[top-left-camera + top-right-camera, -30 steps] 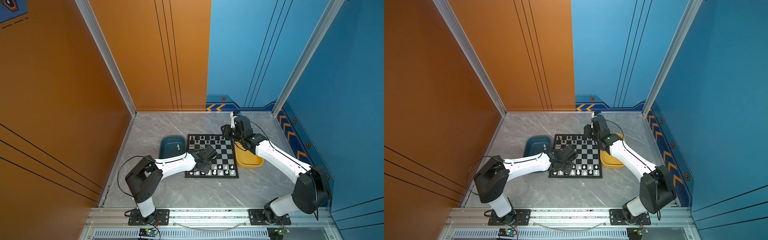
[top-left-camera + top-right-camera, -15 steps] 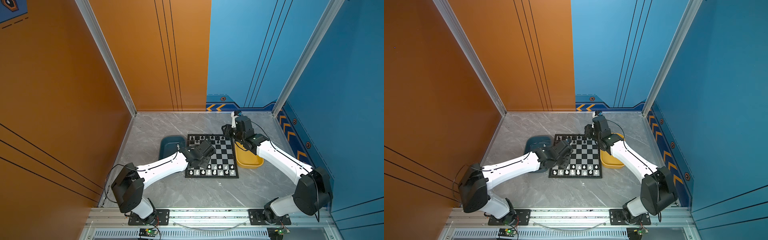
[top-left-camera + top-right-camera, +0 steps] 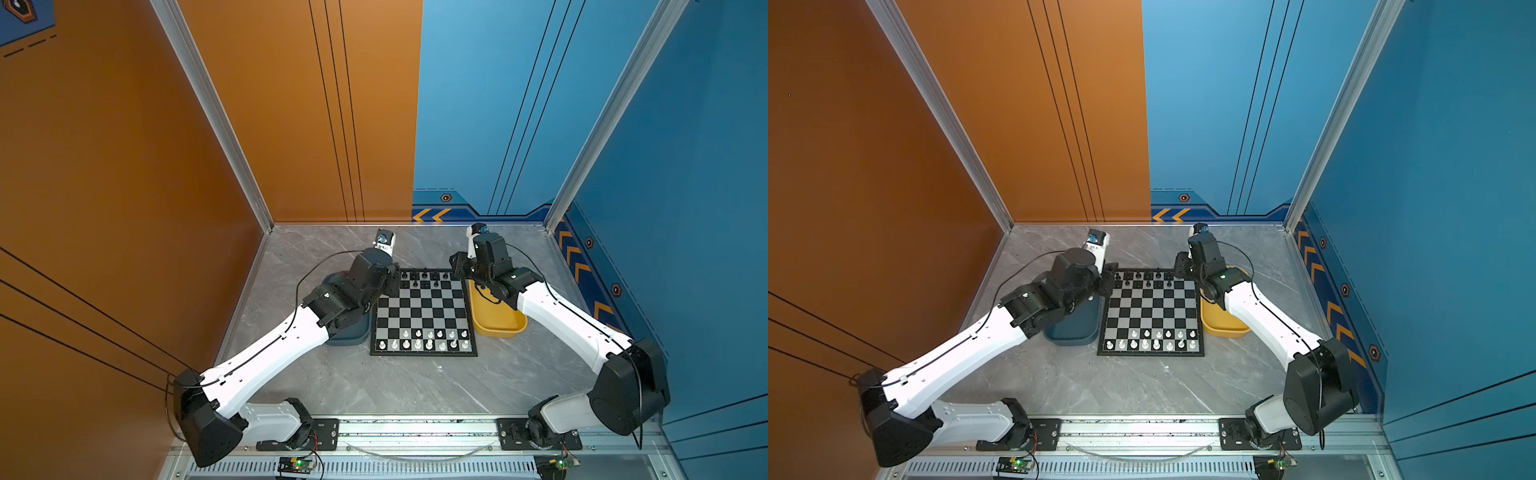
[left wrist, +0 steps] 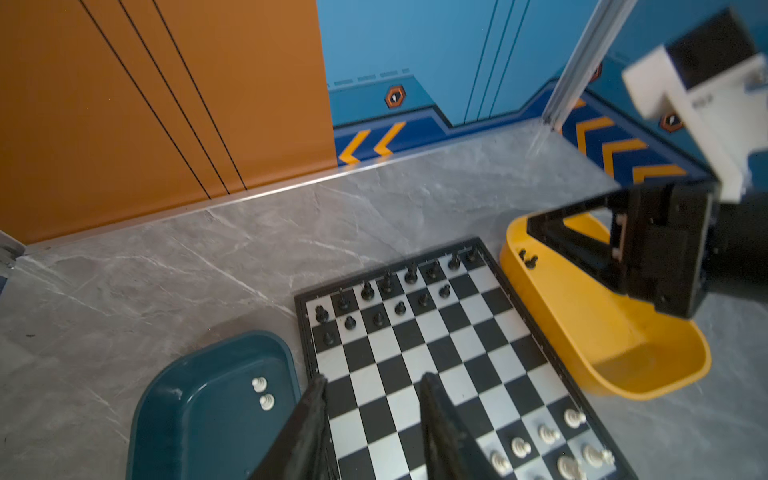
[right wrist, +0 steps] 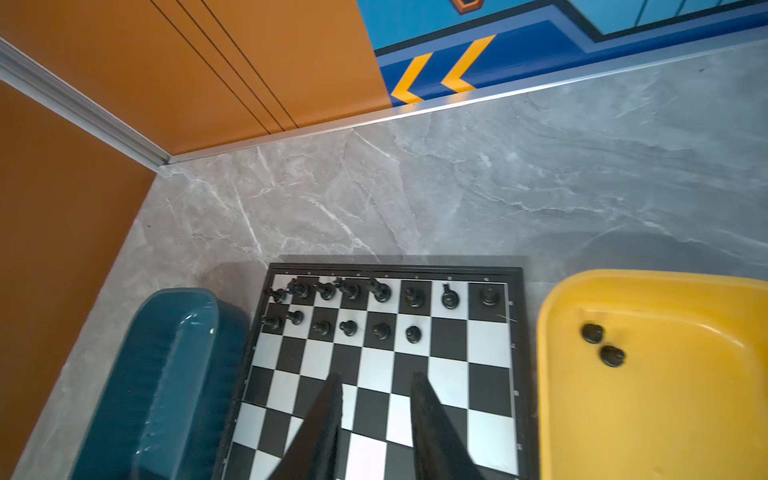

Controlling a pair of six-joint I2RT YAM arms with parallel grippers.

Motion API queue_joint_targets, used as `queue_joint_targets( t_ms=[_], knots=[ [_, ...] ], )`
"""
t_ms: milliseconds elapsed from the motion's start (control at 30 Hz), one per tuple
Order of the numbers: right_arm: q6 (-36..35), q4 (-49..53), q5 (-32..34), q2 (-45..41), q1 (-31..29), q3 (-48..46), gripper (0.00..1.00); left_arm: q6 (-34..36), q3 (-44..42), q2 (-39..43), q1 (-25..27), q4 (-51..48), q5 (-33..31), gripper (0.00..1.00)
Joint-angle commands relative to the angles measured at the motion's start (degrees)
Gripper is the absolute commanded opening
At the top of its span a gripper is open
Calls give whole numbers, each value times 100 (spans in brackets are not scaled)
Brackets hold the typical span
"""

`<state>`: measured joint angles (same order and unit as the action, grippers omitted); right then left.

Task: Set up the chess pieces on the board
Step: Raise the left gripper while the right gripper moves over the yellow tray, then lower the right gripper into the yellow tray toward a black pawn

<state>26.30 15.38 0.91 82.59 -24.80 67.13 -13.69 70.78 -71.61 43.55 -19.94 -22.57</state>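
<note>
Two white chess pieces (image 4: 262, 392) lay in the teal tray (image 4: 199, 415), two black chess pieces (image 5: 602, 345) in the yellow tray (image 5: 665, 415), either side of the board (image 3: 424, 309). Left gripper (image 4: 374, 380) and right gripper (image 5: 376, 376) hung above it, jaws partly parted, empty.

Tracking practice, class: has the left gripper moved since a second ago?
Yes: the left gripper moved from the white pieces toward the far-left corner of the board.

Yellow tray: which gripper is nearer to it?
Right. The right gripper hangs at the yellow tray's far end; the left gripper is across the board, at its far-left corner.
</note>
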Motion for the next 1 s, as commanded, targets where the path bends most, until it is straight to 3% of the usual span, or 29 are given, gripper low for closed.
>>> queue_joint_targets(
  t_ms=[0,200,367,700,967],
  knots=[
    [-415,730,305,-179,296,258,31,-8,-356,224,-187,588,-97,42],
    [-805,1292,235,132,841,440,32,-195,-1137,684,-539,1220,75,46],
    [-916,1454,-195,670,1295,566,35,-340,-1642,975,-870,1382,179,51],
    [-1012,1505,-216,1879,1596,881,32,-454,-1792,933,-1217,1414,534,54],
    [-1021,1495,-142,2268,1678,934,30,-502,-1795,877,-1279,1414,644,55]
  ],
)
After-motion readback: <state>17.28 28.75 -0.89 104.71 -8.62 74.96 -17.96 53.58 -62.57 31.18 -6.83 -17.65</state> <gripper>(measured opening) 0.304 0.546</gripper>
